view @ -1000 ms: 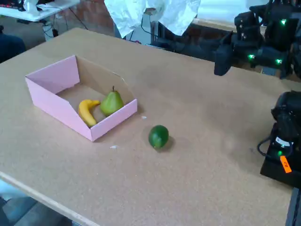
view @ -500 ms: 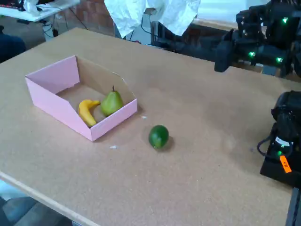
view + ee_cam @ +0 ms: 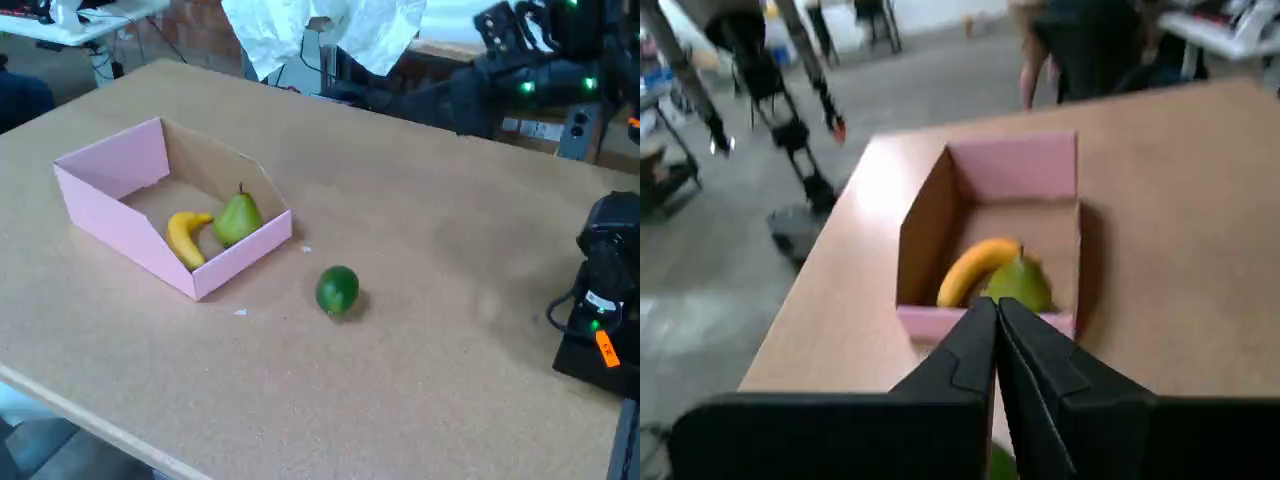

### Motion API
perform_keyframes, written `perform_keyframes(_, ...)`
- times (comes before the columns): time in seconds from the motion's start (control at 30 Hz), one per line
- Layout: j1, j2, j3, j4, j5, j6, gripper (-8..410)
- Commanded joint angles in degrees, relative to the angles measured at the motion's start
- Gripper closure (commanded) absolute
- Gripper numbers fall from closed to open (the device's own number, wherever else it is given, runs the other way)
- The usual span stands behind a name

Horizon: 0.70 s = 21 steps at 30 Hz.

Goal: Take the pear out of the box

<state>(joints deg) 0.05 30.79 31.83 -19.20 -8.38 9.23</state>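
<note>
In the wrist view the jaws (image 3: 996,310) are pressed together, their two black fingers meeting along a thin seam with nothing between them. Just beyond their tips sits the near low wall of the box (image 3: 1012,168), and behind that wall the pear (image 3: 1018,283) lies inside, at the near end, touching or nearly touching the banana (image 3: 974,268) beside it.

In the fixed view the arm is high and far back at the upper right, well apart from the box (image 3: 105,212). The pear (image 3: 238,217) stands with its stem up in the corner by the low front wall, the banana (image 3: 184,235) on its left. A round dark-green fruit (image 3: 337,289) rests on the counter (image 3: 430,360) outside the box, near its front corner.

The step in hand looks like the approach: nothing is grasped and the pear is not yet out. The next move calls for the jaws to part, travel across the counter and descend over the pear, clearing the front wall and keeping off the banana, which lies close enough to be nudged or caught.

An orange tag (image 3: 607,349) hangs on the black equipment at the right edge; its marking is too small to read. No other writing or brand is legible.
</note>
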Motion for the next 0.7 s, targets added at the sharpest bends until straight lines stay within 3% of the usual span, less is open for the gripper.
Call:
perform_keyframes(0.0, 0.1, 6.9, 6.8, -6.9, -1.9, 2.1, 402)
perform_keyframes(0.3, 0.3, 22.8, 19.5, -21.3, -7.4, 6.0, 402)
perform_keyframes(0.67, 2.1, 38.1, 30.9, -30.6, -8.3, 3.0, 402)
